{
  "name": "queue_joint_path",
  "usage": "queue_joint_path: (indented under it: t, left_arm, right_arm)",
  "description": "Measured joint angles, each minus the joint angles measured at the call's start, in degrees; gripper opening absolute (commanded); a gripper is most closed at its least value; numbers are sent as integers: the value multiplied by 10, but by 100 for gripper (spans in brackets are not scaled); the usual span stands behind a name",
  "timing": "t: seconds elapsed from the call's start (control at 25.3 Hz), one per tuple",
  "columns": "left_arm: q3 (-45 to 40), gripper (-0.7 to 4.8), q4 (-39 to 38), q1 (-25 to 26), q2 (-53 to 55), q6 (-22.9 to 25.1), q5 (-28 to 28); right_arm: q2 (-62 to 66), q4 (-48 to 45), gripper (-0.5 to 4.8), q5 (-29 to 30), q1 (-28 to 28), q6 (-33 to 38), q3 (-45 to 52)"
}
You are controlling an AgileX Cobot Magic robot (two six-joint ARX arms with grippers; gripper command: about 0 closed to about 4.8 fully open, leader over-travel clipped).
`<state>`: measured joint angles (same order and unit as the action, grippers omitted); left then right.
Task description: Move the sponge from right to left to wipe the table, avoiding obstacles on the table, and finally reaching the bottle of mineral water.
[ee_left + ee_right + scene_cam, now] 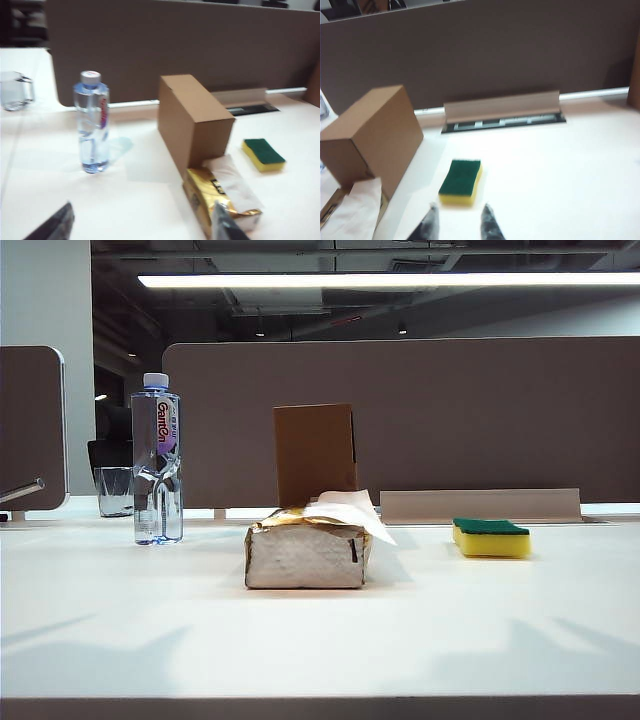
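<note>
The yellow sponge (490,538) with its green face up lies on the right of the white table (450,620). A gold-and-white tissue pack (307,552) sits mid-table, with an upright brown cardboard box (315,453) just behind it. The bottle of mineral water (157,460) stands on the left. Neither gripper shows in the exterior view. My right gripper (460,221) hovers slightly open and empty high above the table, still well away from the sponge (461,181) and the box (372,137). My left gripper (142,221) is wide open and empty, well away from the tissue pack (220,195), the bottle (93,125) further off.
A clear glass tumbler (115,490) stands behind the bottle. A brown partition (450,410) runs along the table's back, with a raised cable flap (480,505) behind the sponge. Bare tabletop stretches in front of the tissue pack.
</note>
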<state>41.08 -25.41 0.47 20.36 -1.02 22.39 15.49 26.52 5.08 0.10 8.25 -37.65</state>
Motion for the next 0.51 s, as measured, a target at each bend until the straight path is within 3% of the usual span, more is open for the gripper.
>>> queue_joint_path:
  t: [0.24, 0.51]
  left_arm:
    - [33, 351, -10, 0, 51, -1, 52]
    - [40, 351, -20, 0, 90, -14, 128]
  right_arm:
    - [149, 72, 243, 37, 0, 19, -131]
    - [342, 159, 266, 113, 0, 40, -286]
